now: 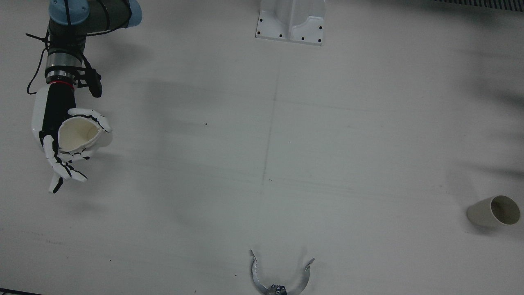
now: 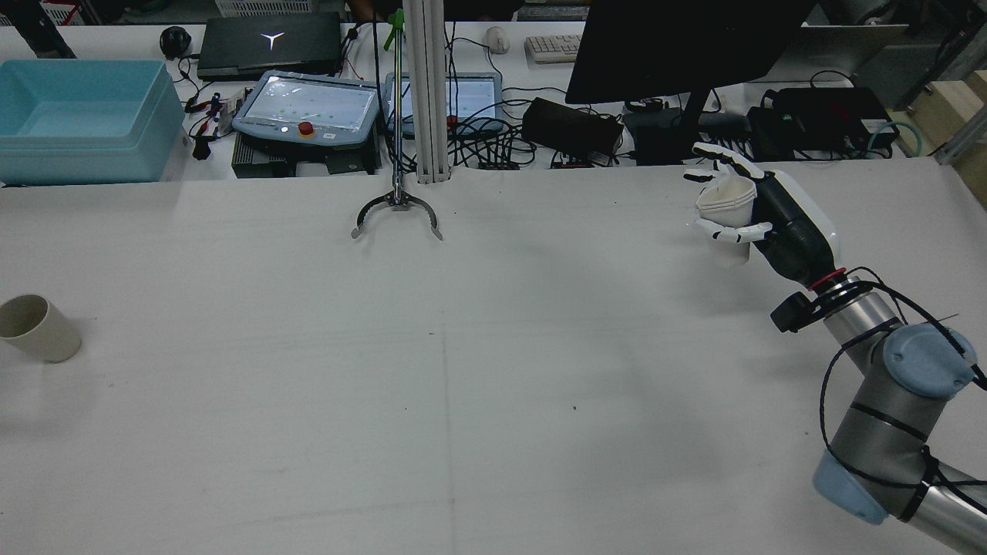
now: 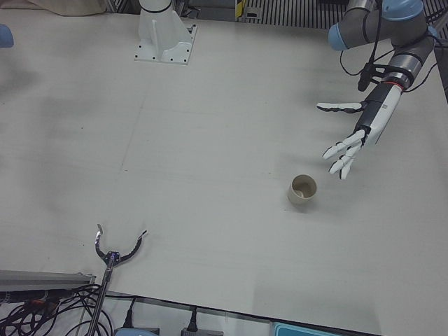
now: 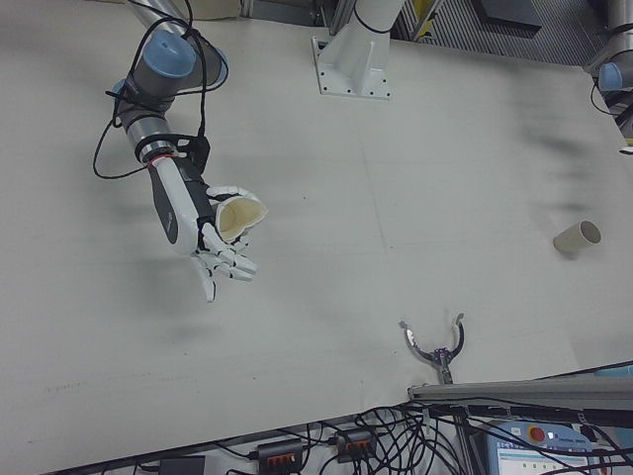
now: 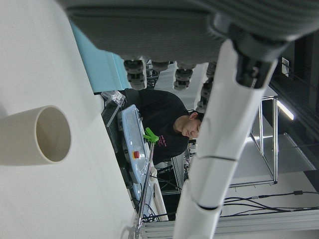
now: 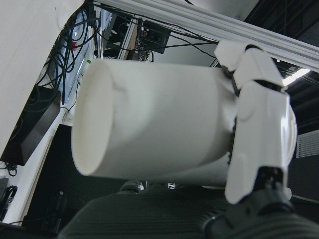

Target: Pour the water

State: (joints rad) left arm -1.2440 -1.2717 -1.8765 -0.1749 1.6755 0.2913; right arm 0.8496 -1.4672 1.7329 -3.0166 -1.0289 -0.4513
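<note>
White paper cup [image 1: 80,134] clamped in the right hand [image 1: 65,141], raised near the tabletop's right edge.
Left hand [image 3: 350,136], fingers apart, empty beside the beige cup [image 3: 302,190] at the left edge; carry the white cup level until over it.

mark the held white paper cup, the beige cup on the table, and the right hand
White paper cup [image 1: 77,134], front view, inner wall.
Beige cup standing on the table [image 3: 302,190], left-front view, rim.
Right hand [image 4: 203,237], right-front view, palm.
</note>
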